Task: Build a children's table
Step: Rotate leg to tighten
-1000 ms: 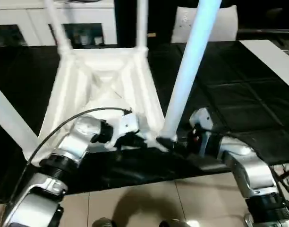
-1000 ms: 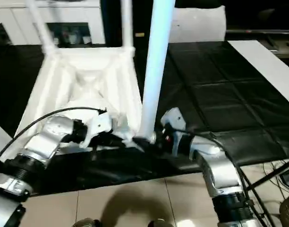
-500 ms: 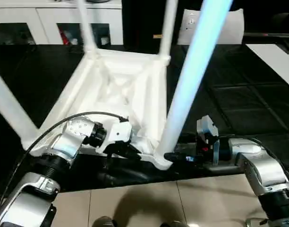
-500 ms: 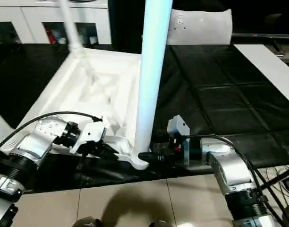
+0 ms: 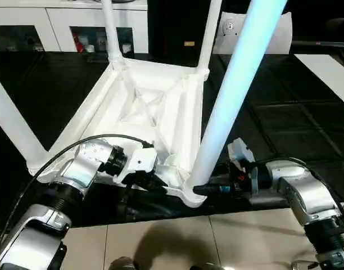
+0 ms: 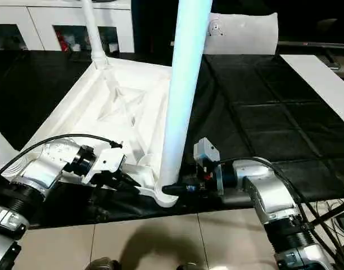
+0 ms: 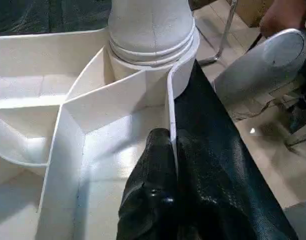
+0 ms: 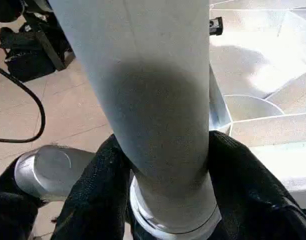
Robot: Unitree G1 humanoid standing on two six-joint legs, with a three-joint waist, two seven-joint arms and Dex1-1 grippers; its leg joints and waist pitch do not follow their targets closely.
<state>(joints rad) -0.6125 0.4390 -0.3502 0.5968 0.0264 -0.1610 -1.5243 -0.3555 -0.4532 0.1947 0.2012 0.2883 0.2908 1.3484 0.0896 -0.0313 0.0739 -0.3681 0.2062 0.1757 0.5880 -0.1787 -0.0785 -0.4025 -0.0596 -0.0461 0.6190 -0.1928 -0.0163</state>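
Four legs stand already in the corner sockets of the tabletop [image 5: 155, 107], which lies upside down on the dark cloth [image 5: 273, 124] in front of me, its ribbed underside facing up. Two far legs rise at about 12 o'clock: one far leg [image 5: 110, 28] at the left corner and another far leg [image 5: 210, 31] at the right corner. A third leg [image 5: 12, 132] leans out at about 9 o'clock. The near leg [image 5: 228, 107] stands at the corner closest to me, a little toward 5 o'clock of the tabletop's middle.

So I judge the task nearly finished. What seems left is to seat this last leg firmly and then turn the table onto its feet; whether the leg is fully tight I cannot tell.

My right gripper [image 8: 160, 190] has one black finger on each side of the near leg, just above its socket collar, and the pads appear to touch it. My left gripper [image 7: 165, 165] is closed on the thin rim wall of the tabletop, one finger inside and one outside, beside the same corner socket [image 7: 150, 35].

All table parts are white plastic, smooth and a little glossy. The legs are long round tubes that taper slightly. The underside has a raised rim, thin diagonal ribs that cross in the middle, and a round socket with ringed grooves. The cloth is black and looks quilted in squares.
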